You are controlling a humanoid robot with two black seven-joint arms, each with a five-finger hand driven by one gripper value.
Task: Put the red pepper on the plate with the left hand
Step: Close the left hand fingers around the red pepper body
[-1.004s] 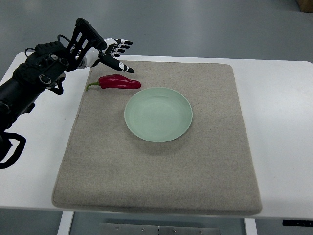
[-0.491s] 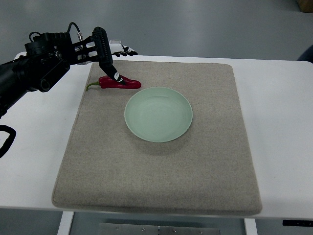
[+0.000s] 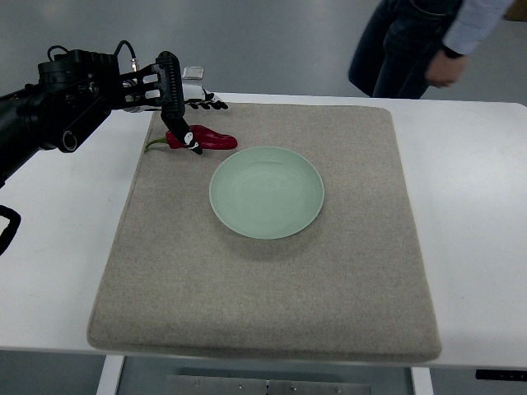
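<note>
Lowered since the earlier frame, the left hand [image 3: 183, 115] now sits right over the red pepper [image 3: 207, 138], fingers [image 3: 191, 138] wide open, not gripping it yet. Pepper lies crosswise on the mat [image 3: 272, 280], plate [image 3: 266, 192] just right.

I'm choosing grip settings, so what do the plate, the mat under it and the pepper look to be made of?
The round pale green plate looks like glazed ceramic or maybe melamine: smooth with a soft sheen. The beige rectangular mat looks like felt or woven fabric: matte, fuzzy, with rounded edges. The red pepper looks glossy-skinned with a green stem; real or plastic cannot be told.
</note>
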